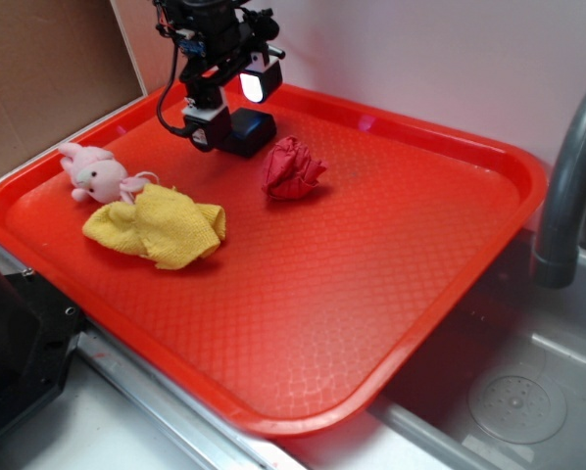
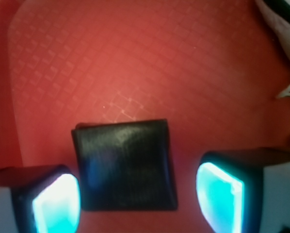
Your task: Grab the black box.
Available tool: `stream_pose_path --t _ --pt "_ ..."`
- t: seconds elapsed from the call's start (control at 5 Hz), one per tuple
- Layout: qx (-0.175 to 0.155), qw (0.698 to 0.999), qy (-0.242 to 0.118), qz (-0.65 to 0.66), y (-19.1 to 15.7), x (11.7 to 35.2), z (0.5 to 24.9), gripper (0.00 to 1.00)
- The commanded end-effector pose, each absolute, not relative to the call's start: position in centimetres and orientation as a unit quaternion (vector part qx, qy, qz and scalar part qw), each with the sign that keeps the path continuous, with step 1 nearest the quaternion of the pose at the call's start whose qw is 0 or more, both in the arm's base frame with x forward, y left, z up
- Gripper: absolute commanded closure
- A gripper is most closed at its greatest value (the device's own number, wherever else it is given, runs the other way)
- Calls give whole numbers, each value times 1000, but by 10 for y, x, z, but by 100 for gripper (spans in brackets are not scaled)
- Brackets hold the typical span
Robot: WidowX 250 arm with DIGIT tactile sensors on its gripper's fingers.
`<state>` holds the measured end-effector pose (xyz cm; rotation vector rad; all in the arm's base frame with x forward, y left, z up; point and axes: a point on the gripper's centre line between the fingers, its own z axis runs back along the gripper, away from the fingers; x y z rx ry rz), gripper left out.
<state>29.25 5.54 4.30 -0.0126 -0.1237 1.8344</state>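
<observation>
Positioning for the grasp was the step in hand. Near the back edge of the red tray (image 1: 450, 294) the gripper (image 1: 232, 110) hung low over the black box (image 1: 251, 130), its jaws spread and holding nothing. From the wrist view the box (image 2: 124, 165) lay flat between the two lit pads (image 2: 55, 206), a gap showing only on the right side. Off to the right sat a red cloth ball (image 1: 293, 168), clear of the work. Next, I judged, a short drop and an even squeeze were needed.
</observation>
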Motion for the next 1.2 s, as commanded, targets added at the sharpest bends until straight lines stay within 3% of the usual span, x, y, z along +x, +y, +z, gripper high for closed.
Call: stream_pose_path --t 0.0,0.4,0.6,0.8,1.0 --pt "2 606 -78 791 65 289 33 0" --pt "-1 609 -59 791 63 291 25 0" --pt "-2 607 -63 792 62 289 23 100" --pt "-21 662 -54 747 57 285 46 100" --pt "-49 749 -47 659 37 277 95 100"
